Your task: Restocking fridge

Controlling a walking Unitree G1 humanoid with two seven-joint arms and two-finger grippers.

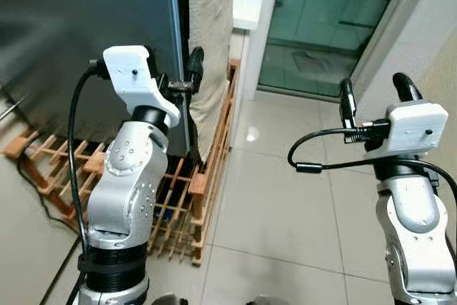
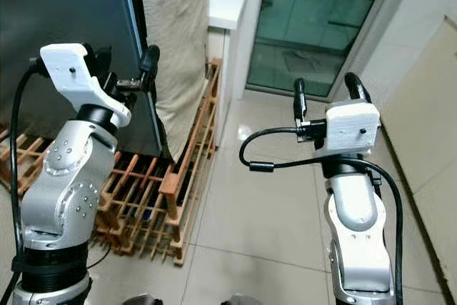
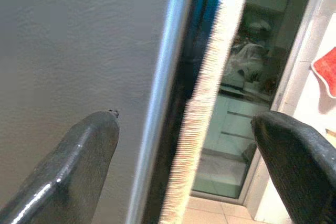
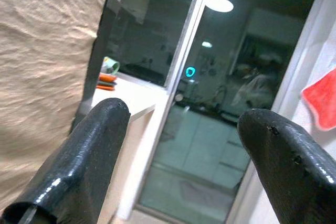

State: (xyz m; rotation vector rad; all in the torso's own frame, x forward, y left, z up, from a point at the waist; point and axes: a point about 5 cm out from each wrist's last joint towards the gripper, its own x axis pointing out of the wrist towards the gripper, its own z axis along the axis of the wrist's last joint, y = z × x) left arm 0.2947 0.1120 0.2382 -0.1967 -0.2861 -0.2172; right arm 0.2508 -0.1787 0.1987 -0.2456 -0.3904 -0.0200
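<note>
**Left claw straddles the fridge door edge**

The left claw (image 1: 182, 80) is spread, one finger on the dark face of the fridge door (image 1: 86, 26) and the other past its edge (image 3: 157, 129), against the beige cloth (image 1: 211, 41) beside it. This looks like a bid to pull the door open. The right claw (image 1: 378, 94), also spread and empty, waits well to the right of the fridge, above the tiled floor (image 1: 285, 205). A wooden rack (image 1: 193, 191) sits at the fridge's foot.

Even indoor light, glare spot on the pale floor tiles (image 1: 251, 133), soft blur in both wrist views.
</note>
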